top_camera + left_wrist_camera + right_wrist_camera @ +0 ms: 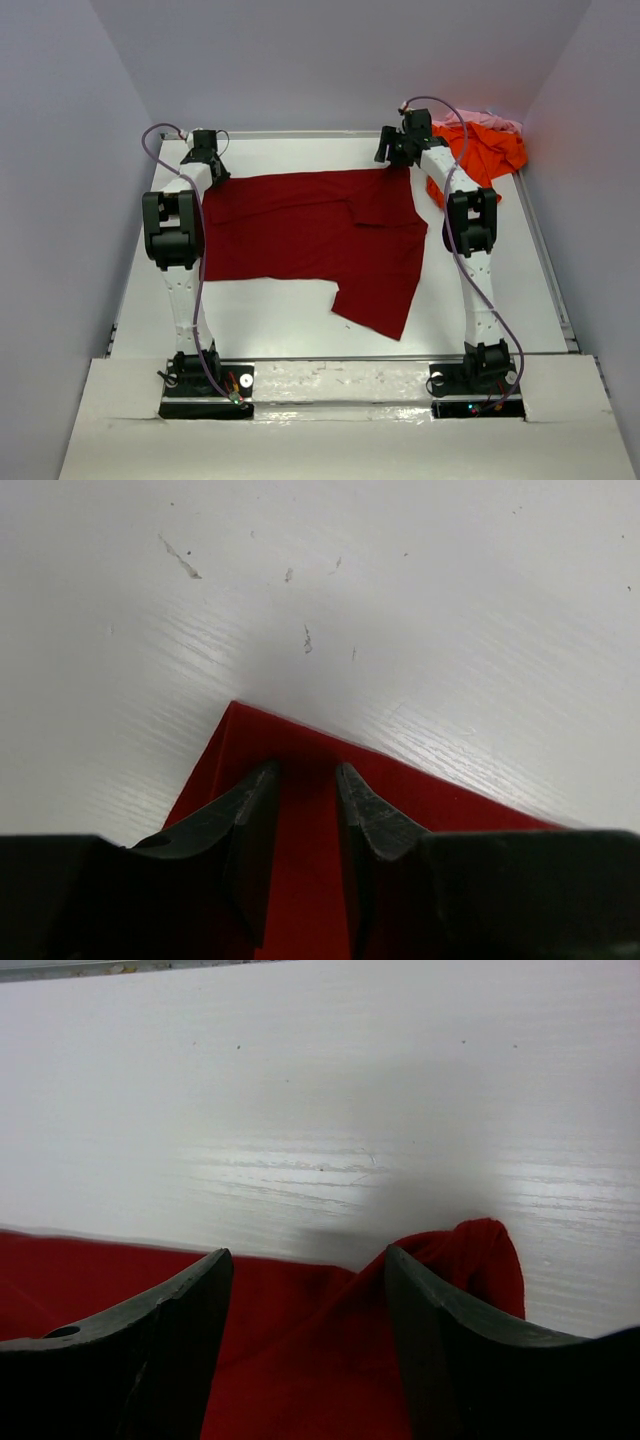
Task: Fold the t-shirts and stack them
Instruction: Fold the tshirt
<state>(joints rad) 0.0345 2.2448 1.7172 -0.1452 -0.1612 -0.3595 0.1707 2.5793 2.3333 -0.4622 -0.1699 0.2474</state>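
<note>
Top cam: maroon shirt (310,235) lies spread on the white table (270,325), centre of frame; lower-right part runs further down-frame than the rest; a flap is folded onto it near its upper right.
L gripper (207,152) sits at the shirt's upper-left corner; R gripper (398,150) at its upper-right corner; both arms reach up-frame from their bases at the bottom.
Orange shirt (490,152) is bunched at upper right of frame, just right of the R gripper; pink shirt (500,122) is crumpled right behind it, touching; neither is folded.
L wrist cam: fingers (245,815) stand at a narrow gap; the red corner lies flat on the table and points up-frame past the tips; cloth shows through the gap; I see nothing pinched.
R wrist cam: fingers (170,1310) are wide apart; red cloth lies between and under them; a small hump of cloth is rucked up beside the right-hand finger (440,1320); bare tabletop fills the upper frame.
</note>
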